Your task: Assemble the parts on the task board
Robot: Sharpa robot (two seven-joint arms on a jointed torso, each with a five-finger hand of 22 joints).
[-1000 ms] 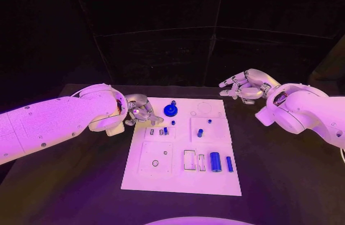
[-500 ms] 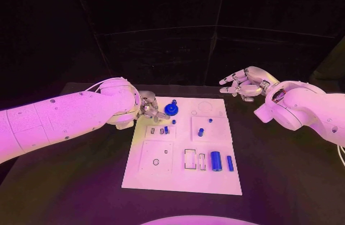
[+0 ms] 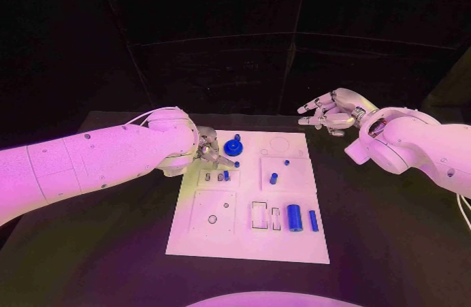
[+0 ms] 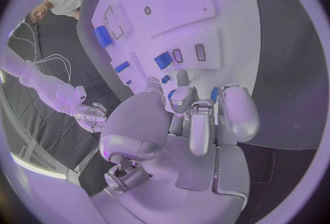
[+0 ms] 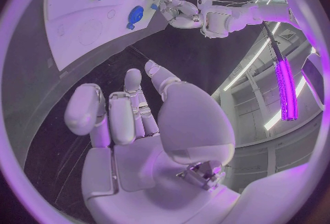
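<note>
While the white board [image 3: 250, 198] lies in the middle of the head view with small blue parts [image 3: 293, 219] scattered across it, the left hand [image 3: 210, 152] hovers at its upper left edge, beside a round blue part [image 3: 233, 148]; whether its curled fingers hold anything cannot be told. At upper right, off the board, the right hand [image 3: 332, 112] holds nothing and its fingers are partly curled. By their look, the parts are probably light, rigid and smooth, best pinched across their sides with fingertips.
</note>
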